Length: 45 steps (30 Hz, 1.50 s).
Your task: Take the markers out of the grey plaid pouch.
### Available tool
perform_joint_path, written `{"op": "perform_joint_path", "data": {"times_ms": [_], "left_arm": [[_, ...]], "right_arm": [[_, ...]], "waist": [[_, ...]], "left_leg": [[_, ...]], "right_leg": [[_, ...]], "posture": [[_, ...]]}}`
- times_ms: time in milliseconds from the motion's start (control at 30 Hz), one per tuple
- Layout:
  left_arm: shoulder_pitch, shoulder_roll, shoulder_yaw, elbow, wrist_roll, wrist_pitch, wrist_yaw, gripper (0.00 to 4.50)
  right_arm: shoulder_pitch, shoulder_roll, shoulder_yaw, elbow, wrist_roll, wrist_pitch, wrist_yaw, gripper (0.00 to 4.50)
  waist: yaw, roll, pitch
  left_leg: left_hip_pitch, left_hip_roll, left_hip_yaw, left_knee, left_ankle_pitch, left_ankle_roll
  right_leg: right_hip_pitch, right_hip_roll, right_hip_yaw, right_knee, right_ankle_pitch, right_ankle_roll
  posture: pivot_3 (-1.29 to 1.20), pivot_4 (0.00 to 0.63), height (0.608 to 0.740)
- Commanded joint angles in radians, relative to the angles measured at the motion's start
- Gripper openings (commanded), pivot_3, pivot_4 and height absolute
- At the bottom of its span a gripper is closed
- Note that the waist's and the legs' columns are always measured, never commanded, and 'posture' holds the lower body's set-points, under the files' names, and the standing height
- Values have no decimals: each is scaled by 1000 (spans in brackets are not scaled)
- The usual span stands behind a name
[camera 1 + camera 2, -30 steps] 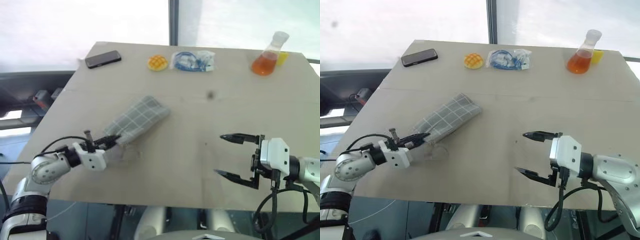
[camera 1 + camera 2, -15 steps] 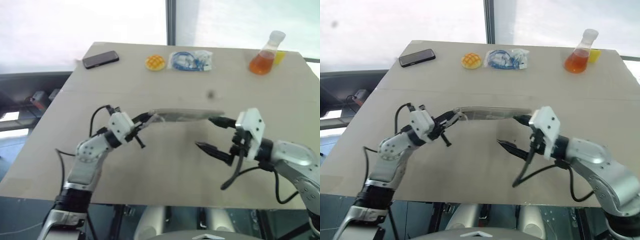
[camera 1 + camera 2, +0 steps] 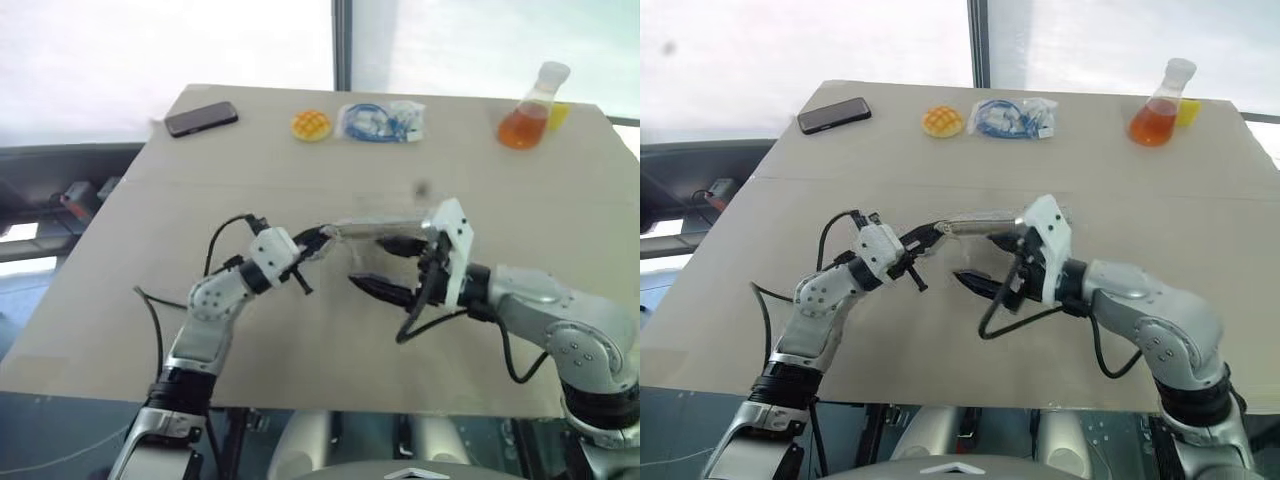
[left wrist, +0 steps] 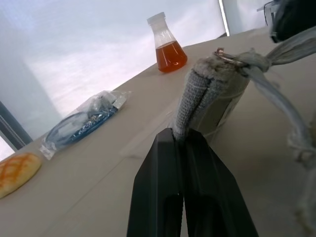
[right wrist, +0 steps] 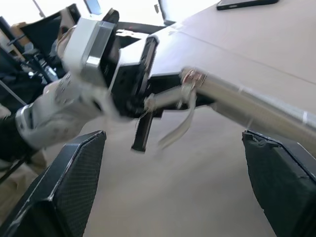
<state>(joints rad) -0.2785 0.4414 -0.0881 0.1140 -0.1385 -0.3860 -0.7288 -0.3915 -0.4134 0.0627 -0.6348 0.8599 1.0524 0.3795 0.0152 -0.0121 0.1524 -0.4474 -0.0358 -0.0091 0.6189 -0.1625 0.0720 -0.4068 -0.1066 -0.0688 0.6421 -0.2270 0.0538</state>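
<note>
The grey plaid pouch [image 3: 385, 227] hangs edge-on above the middle of the table, roughly level. My left gripper [image 3: 318, 238] is shut on the pouch's left end. In the left wrist view its black fingers [image 4: 170, 163] pinch the fabric edge [image 4: 207, 91], and the pull cord [image 4: 276, 94] trails off beside it. My right gripper [image 3: 367, 261] stands open just under and beside the pouch, one finger near the pouch's lower side and the other below it. In the right wrist view its two fingers [image 5: 74, 182] are wide apart with the pouch [image 5: 247, 106] beyond them. The markers are hidden.
Along the table's far edge lie a black phone [image 3: 202, 118], a round yellow object [image 3: 312, 125] and a blue cable in a clear bag [image 3: 383, 121]. A flask of orange liquid [image 3: 530, 110] stands at the far right.
My left gripper has lifted the pouch off the table and swung it right, turning it edge-on. My right gripper has come left and forward up to the pouch.
</note>
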Motion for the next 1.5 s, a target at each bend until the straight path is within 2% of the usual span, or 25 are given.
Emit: {"op": "perform_joint_path", "data": {"times_ms": [33,267,600,800,833,867,900,1067,1167,1200,1300,1367,1500], "left_arm": [[-29,-1,2,19,92,-137,51,0],[-37,-12,-7,37,190,-246,121,0],[-30,-16,-10,36,202,-264,149,0],[-32,-15,-15,41,199,-264,149,0],[-34,-17,-18,40,197,-265,148,0],[-36,-19,-20,39,197,-265,147,0],[-37,-21,-22,38,197,-265,147,0],[-36,-21,-30,33,195,-267,147,0],[-37,-21,-33,32,196,-268,149,0],[-35,-19,-31,35,198,-271,151,0],[-29,-5,-17,59,199,-276,156,0],[-26,7,5,84,181,-273,162,0],[-17,5,30,77,49,-231,114,0]], "right_arm": [[-58,25,9,18,6,26,-36,3228],[-104,53,61,63,-22,86,-83,33],[-102,16,78,57,-66,108,-74,33],[-100,21,55,43,-41,111,-46,33],[-100,27,58,44,-43,110,-50,273],[-99,35,59,45,-44,111,-55,764],[-99,44,59,48,-37,115,-55,899],[-102,71,55,58,-30,128,-65,899],[-104,78,51,71,-37,126,-70,46],[-104,74,45,73,-41,124,-73,46],[-93,14,2,77,-56,130,-68,46],[-67,-71,-65,97,-94,129,-75,46],[-19,-221,-128,191,-216,82,-109,46]], "waist": [[0,0,0],[-1,0,0],[-2,0,0],[-2,0,0],[-2,0,0],[-2,0,0],[-2,0,0],[-2,0,0],[-2,0,0],[-2,0,0],[-1,1,0],[-1,1,0],[0,1,1]], "left_leg": [[0,0,0,0,0,0],[-1,0,1,-1,2,3],[-1,0,2,-1,0,0],[-1,0,2,-1,0,1],[-1,0,2,-1,0,1],[-1,0,2,-1,0,0],[-1,0,2,-1,0,0],[-1,1,2,-1,0,0],[-1,1,2,-1,0,0],[-1,1,2,-1,0,0],[-1,1,2,-1,0,0],[-1,0,2,-1,0,0],[-2,0,3,-1,0,0]], "right_leg": [[0,0,0,0,0,0],[-1,0,0,0,1,0],[-2,0,0,0,1,0],[-2,1,-1,0,1,0],[-2,1,-1,0,1,0],[-2,1,-1,0,1,0],[-2,1,-1,0,1,0],[-2,1,0,0,1,1],[-2,1,-1,0,1,1],[-2,1,-1,0,1,0],[-2,1,-1,0,1,1],[-2,1,-1,0,1,1],[-2,0,-1,-1,1,1]], "posture": [[0,150,740],[0,150,740],[0,150,740],[0,150,740],[0,150,740],[0,150,740],[0,150,740],[0,150,740],[0,150,740],[0,150,740],[0,150,740],[0,150,740],[0,150,740]]}}
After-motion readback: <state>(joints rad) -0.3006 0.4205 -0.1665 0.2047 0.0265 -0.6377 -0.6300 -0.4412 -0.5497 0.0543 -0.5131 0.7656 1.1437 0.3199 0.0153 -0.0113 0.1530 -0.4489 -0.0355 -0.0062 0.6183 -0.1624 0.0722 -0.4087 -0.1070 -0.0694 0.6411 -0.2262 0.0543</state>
